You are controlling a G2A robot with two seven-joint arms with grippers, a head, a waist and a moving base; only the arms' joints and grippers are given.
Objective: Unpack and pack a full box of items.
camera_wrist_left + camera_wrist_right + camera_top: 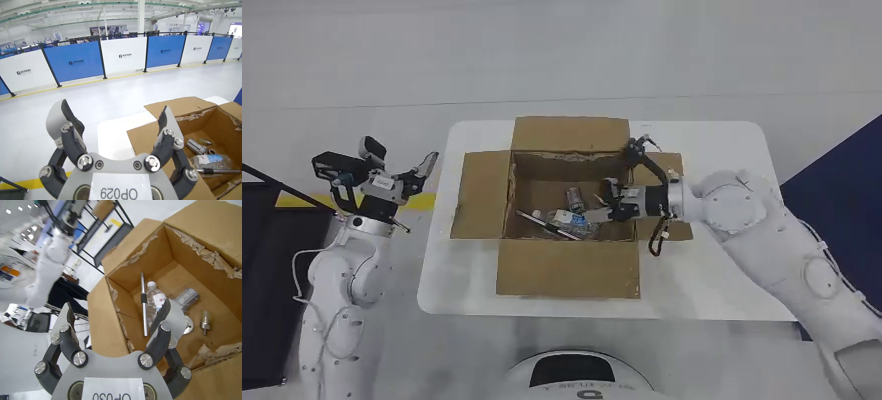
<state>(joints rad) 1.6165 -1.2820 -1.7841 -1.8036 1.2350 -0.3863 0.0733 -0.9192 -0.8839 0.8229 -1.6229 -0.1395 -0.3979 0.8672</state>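
Observation:
An open cardboard box (567,268) stands mid-table with its flaps spread. On its floor lie a clear plastic bottle (154,298), a thin metal rod (144,311), a flanged metal cylinder (186,297) and a small metal fitting (205,319). My right gripper (605,200) hangs open over the box's right side, above the bottle, with nothing between its fingers (162,313). My left gripper (399,158) is open and empty, off the table's left edge. It points toward the far fence, with the bottle (208,159) and the rod (217,171) in sight.
The white table (712,280) has bare surface right of and in front of the box. A black frame (267,190) stands on the floor by the left arm. Blue and white fence panels (121,56) line the far floor.

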